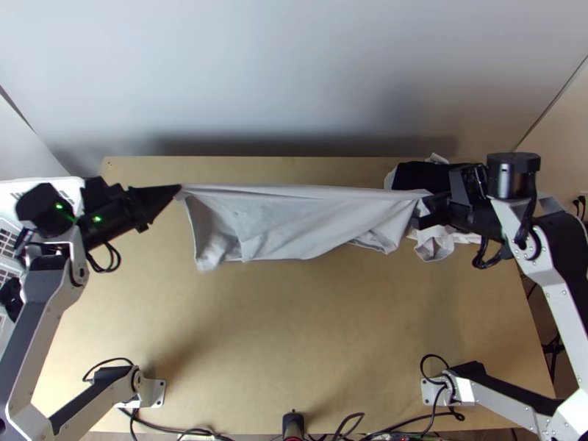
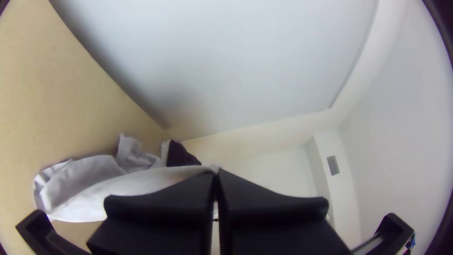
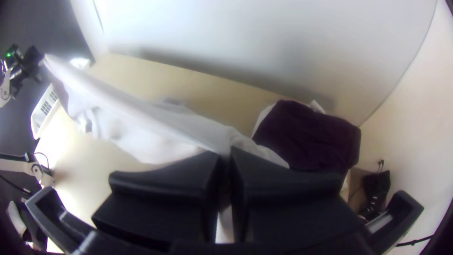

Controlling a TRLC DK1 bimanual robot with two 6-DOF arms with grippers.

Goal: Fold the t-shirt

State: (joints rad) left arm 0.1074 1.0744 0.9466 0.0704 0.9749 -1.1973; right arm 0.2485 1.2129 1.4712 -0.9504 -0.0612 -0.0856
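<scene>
Wall: pale and plain, it stands along the far side (image 1: 294, 81).
Worktop (image 1: 294, 331): light wood, below the shirt and between the two arms.
Right arm (image 1: 562, 305): its base is at the near right; its wrist is above the far right part.
Left arm (image 1: 40, 316): its base is at the near left; its wrist is at the far left.
Shirt (image 1: 294, 220): light grey-white, in the far half, stretched from left to right between both grippers. The upper edge makes an almost straight, tight line; below it the cloth hangs in loose, slanting folds, with a bunched corner at the left. Whether its lowest part touches the worktop, I cannot tell.
Dark cloth (image 3: 306, 137): deep purple, almost black, it lies in a heap at the far right, just beside the right gripper (image 1: 424, 203).
White cloth (image 1: 435, 245): crumpled, it sticks out at the near side of this heap.
Basket (image 1: 10, 239): white, with grid openings, at the left edge, partly behind the left arm.
Left gripper (image 1: 176, 189): closed, with the shirt's upper left end pinched at the very tips.
Right gripper: closed too; in its wrist view the tips (image 3: 226, 153) press together on the shirt's upper edge near its right end.
Cables (image 1: 169, 428): black, they curve along the near edge.
</scene>
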